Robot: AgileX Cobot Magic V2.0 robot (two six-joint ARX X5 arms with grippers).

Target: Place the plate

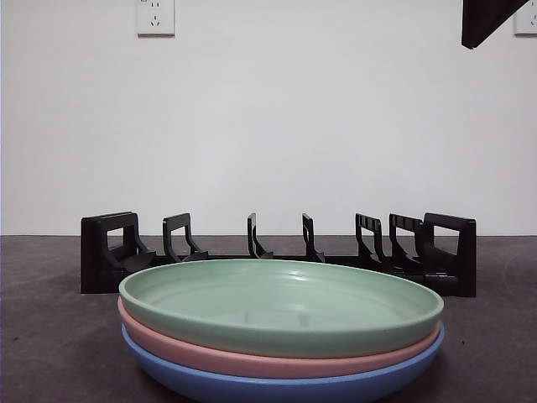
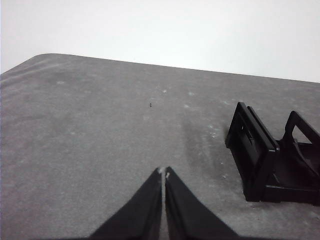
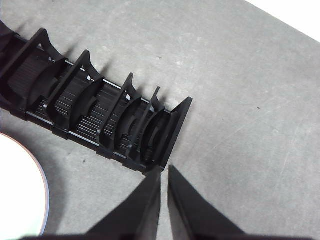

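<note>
Plates sit stacked near the front on the grey table (image 1: 50,336): green plate (image 1: 281,302) on top, pink plate (image 1: 252,359) under it, blue plate (image 1: 277,386) lowest, just in front of the black rack (image 1: 277,252). Only the front view shows all three colours. The left gripper (image 2: 164,172), pressed together and empty, hovers left of the rack's end, the stack out of its sight. The right gripper (image 3: 165,170), nearly closed and empty, hangs above the rack's right end, well apart from the stack, whose rim shows at its picture's edge.

A white wall socket (image 1: 155,16) sits high on the far wall (image 1: 268,126). The grey table (image 2: 100,140) looks a bit dusty.
</note>
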